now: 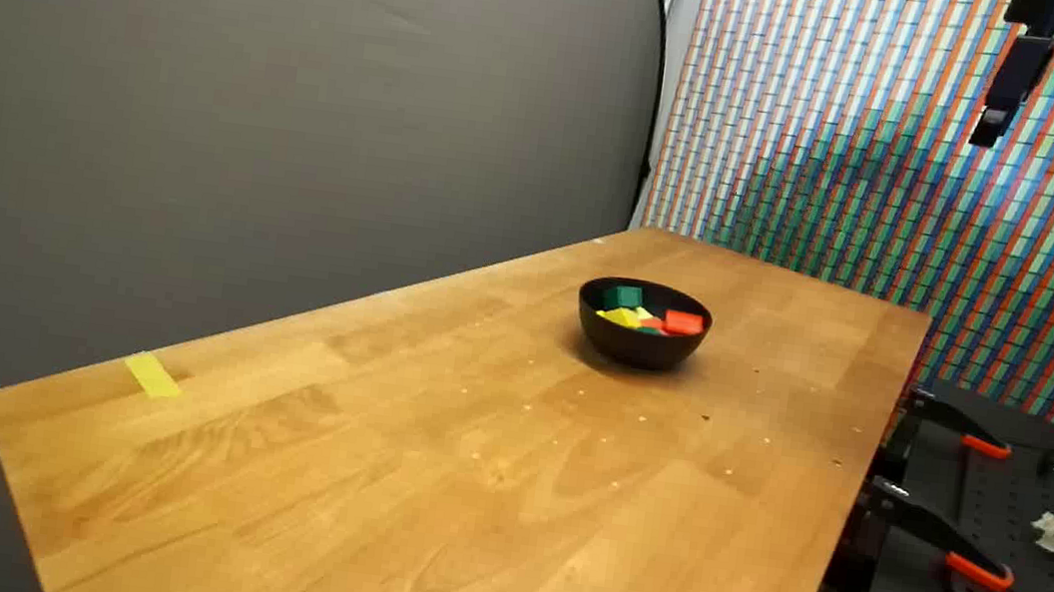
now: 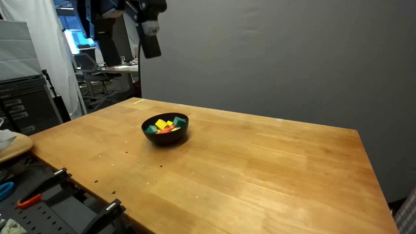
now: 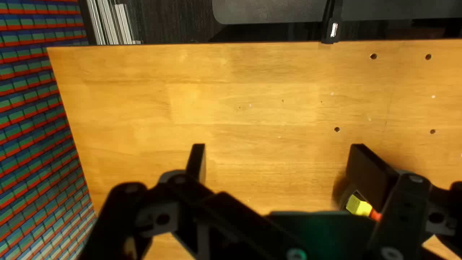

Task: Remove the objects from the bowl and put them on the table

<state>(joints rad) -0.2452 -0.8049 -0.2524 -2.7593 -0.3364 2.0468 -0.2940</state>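
The small black bowl (image 1: 639,350) stands upright on the light-brown wooden table (image 1: 421,504); it also shows in an exterior view (image 2: 165,139). Several blocks lie heaped inside it: yellow (image 2: 161,124), green (image 2: 179,122), red (image 2: 165,130) and another red one (image 1: 682,323). My gripper (image 2: 132,56) is open and empty, high above the table. One finger shows at the top right in an exterior view (image 1: 994,127). In the wrist view the fingers (image 3: 277,146) are wide apart. A finger there hides most of the bowl; a yellow block (image 3: 358,206) and some red show beside it.
A flat yellow tape mark (image 1: 153,375) is stuck near the table's edge. Black clamps with orange parts (image 1: 944,543) grip one edge, next to a dark side bench. A grey backdrop (image 2: 276,65) stands behind the table. A round wooden board (image 2: 16,148) lies beside a corner.
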